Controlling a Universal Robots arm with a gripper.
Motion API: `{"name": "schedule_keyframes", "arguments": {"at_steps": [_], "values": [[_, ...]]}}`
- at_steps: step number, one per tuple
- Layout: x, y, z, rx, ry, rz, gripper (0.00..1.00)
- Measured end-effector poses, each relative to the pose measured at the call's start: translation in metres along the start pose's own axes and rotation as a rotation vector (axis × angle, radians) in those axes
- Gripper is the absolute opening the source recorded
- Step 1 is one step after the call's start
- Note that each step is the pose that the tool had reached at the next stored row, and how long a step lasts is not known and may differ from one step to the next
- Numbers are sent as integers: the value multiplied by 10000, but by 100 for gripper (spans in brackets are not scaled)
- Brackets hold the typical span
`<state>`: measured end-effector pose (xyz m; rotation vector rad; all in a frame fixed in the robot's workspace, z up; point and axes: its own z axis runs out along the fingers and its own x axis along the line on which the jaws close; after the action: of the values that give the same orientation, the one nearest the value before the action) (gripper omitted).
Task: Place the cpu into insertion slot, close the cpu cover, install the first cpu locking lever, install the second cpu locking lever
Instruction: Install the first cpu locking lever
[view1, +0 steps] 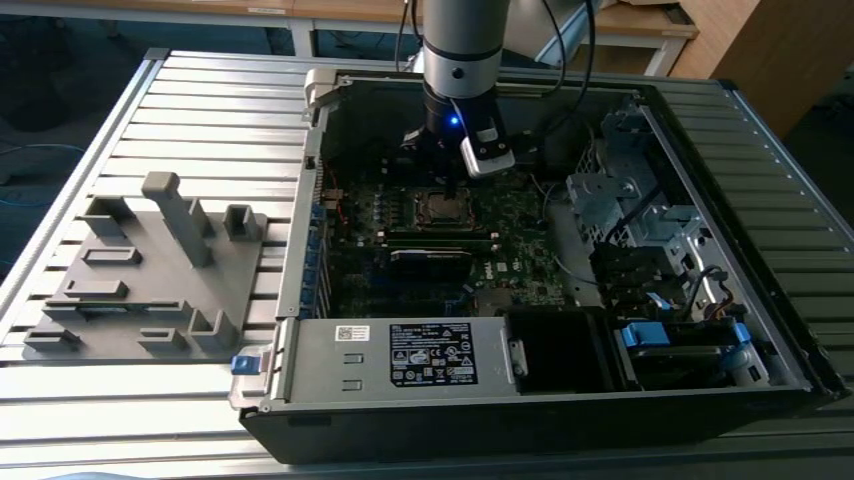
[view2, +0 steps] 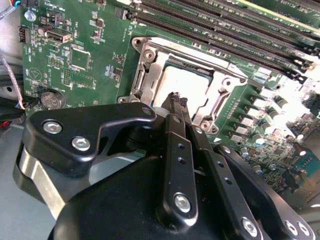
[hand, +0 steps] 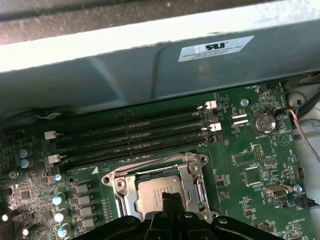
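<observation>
Green board (hand: 260, 150): cpu (hand: 159, 192) flat in insertion slot (hand: 120, 187).

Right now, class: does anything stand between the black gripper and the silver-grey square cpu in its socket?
Nothing visible does. The gripper hangs directly over the cpu, seated in the insertion slot with the cover frame around it.

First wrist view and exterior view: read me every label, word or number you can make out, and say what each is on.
White sticker on the case wall: dark print, not legible.
cpu top: faint markings, not legible.
Circuit board: white lettering beside parts, not legible.
Power supply label, exterior view: black with white print, not legible.
Nothing can be quoted with confidence.
</observation>
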<state>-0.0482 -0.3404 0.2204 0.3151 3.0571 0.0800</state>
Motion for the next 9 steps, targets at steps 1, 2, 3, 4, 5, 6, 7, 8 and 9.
{"name": "schedule_keyframes", "arguments": {"at_steps": [1,2,3,4,5,6,7,8,9], "values": [[0,0,0,2,13,-1,10],[-1,0,1,11,59,0,10],[-1,0,1,24,121,4,10],[-1,0,1,38,181,8,10],[-1,0,0,44,196,9,10],[-1,-1,0,46,204,10,10],[-1,0,0,46,211,10,10],[-1,0,1,46,218,10,10],[-1,0,1,48,226,10,10]]}}
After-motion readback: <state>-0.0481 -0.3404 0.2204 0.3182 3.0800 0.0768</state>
